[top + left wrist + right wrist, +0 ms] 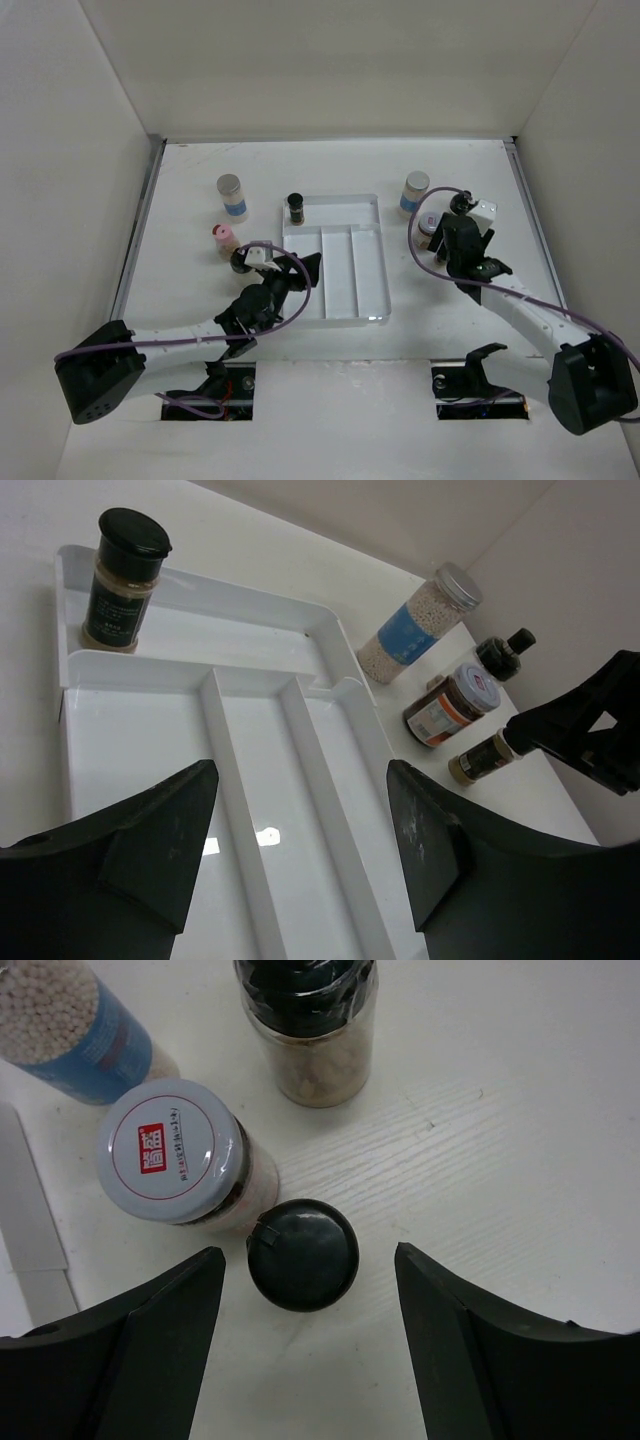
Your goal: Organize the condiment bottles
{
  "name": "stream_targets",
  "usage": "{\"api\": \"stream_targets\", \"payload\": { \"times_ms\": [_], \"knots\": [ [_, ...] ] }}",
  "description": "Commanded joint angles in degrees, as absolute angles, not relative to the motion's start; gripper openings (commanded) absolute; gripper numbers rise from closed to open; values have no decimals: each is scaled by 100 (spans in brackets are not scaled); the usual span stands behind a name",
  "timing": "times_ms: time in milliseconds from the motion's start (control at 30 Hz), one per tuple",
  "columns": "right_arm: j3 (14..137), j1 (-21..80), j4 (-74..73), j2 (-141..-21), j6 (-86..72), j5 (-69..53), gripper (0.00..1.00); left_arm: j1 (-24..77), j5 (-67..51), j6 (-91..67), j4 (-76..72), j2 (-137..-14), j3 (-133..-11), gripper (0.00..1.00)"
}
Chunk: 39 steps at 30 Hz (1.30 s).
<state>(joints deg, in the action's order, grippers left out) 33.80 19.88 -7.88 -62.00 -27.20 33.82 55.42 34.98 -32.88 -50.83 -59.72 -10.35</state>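
L gripper [300, 850] is held over clear divided tray [240, 598], jaws spread, nothing gripped. R gripper [305, 1270] jaws are spread either side of black-capped bottle [302, 1250], right of tray, no contact.

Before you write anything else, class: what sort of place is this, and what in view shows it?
Probably a robot test bench, not a kitchen: bare white walls box in a white table, two robot arms are bolted at its near edge, and a divided tray holds one bottle.
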Motion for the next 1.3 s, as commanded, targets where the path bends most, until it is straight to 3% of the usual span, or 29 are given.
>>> {"api": "stream_targets", "payload": {
  "times_ms": [0, 100, 433, 633, 767, 933, 1267],
  "knots": [
    [3682, 1798, -545, -6424, -2672, 3085, 74, 5576, 3375, -3296, -5502, -5977, -1011, 67],
    [3700, 1709, -352, -6635, -2611, 2997, 71, 5576, 3392, -3296, -5502, -5968, -1002, 68],
    [3393, 1727, 194, -6391, -2426, 3295, 42, 5612, 3322, -3287, -5827, -6231, -967, 70],
    [3629, 2007, -763, -5486, -2540, 3463, 39, 5612, 3357, -3287, -5836, -6152, -949, 71],
    [4234, 2770, -1002, -5369, -2593, 3375, 39, 5603, 3375, -3243, -5967, -6012, -844, 72],
    [5376, 3782, -195, -6650, -2427, 3157, 39, 5603, 3314, -3033, -6502, -5723, -607, 72],
    [7724, 4188, 765, -9920, -2188, 2382, 38, 5524, 2989, -2769, -6838, -4404, -123, 72]
  ]
}}
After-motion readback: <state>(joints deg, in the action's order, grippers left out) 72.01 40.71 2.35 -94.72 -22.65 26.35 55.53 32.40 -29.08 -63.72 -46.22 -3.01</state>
